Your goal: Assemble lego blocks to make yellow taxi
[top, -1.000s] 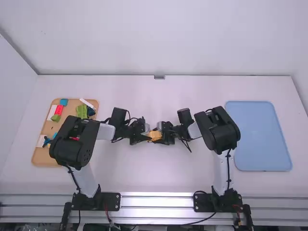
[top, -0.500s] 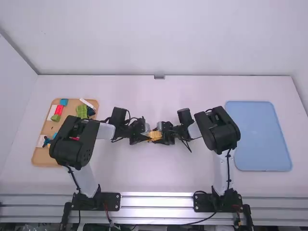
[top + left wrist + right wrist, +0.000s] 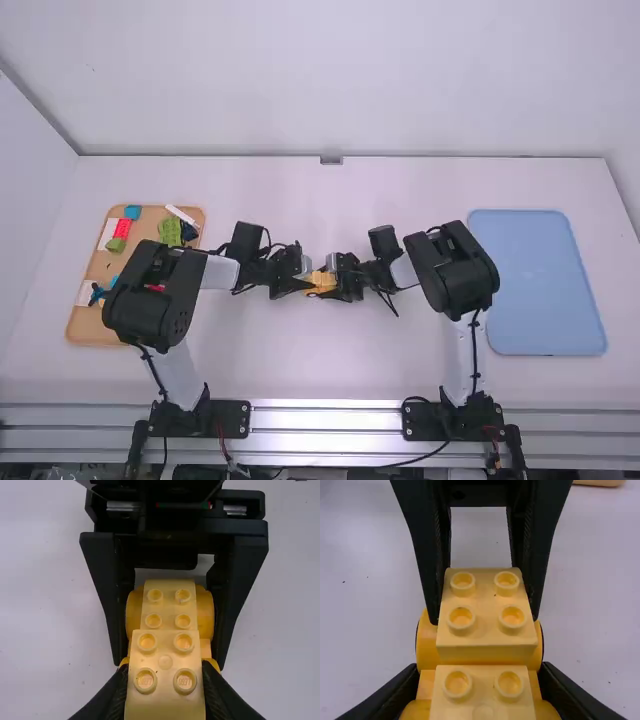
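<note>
Over the table's middle, the left gripper (image 3: 300, 283) and right gripper (image 3: 345, 283) face each other, with the yellow taxi assembly (image 3: 322, 282) between them. In the left wrist view, a studded yellow brick (image 3: 165, 700) lies between the fingers of the left gripper (image 3: 164, 672), which is shut on it. A second pale studded brick (image 3: 167, 605) adjoins it. The right wrist view shows rounded yellow pieces (image 3: 426, 642) under the bricks; the right gripper (image 3: 480, 675) is partly open around this lower part. The left gripper's fingertips flank the upper brick (image 3: 487, 615).
A wooden tray (image 3: 92, 328) with red, green, blue and white pieces lies at the left, partly beneath the left arm. A light blue tray (image 3: 540, 285) lies at the right, beyond the right arm. The back wall rises behind the table.
</note>
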You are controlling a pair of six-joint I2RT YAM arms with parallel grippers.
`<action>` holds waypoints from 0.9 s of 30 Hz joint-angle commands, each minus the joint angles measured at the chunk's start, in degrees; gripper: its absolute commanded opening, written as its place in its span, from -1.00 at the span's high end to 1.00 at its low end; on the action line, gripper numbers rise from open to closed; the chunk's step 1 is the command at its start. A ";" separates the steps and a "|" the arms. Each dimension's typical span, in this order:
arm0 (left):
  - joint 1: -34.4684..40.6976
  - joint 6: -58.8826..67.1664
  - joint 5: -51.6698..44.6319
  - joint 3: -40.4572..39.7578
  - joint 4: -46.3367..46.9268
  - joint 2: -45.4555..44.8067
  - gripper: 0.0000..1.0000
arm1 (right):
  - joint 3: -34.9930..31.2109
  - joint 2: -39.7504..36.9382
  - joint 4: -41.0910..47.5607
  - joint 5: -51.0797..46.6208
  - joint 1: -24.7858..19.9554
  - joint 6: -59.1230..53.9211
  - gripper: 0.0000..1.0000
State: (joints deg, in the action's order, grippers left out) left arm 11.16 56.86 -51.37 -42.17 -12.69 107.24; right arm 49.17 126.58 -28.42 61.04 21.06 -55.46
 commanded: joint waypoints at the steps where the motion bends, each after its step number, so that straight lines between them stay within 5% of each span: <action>1: 0.13 -0.02 -0.04 -0.52 0.24 0.46 0.40 | -0.37 0.52 0.57 -0.85 0.44 -0.09 -0.17; 11: 0.15 -0.46 -0.20 -0.52 1.68 0.46 0.30 | -0.37 0.52 0.26 -0.87 0.24 -0.94 -0.25; 19: 0.11 -0.46 -0.17 -0.52 1.49 0.46 0.01 | -0.37 0.52 0.24 -1.09 0.20 -0.96 -0.27; 27: 0.13 -0.44 0.79 -0.52 1.16 0.46 0.21 | -0.37 0.52 0.28 -0.98 0.20 -0.96 -0.34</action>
State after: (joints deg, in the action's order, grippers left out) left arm 11.16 56.62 -51.51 -42.41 -11.84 107.24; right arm 49.17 126.58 -28.60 60.99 21.10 -55.90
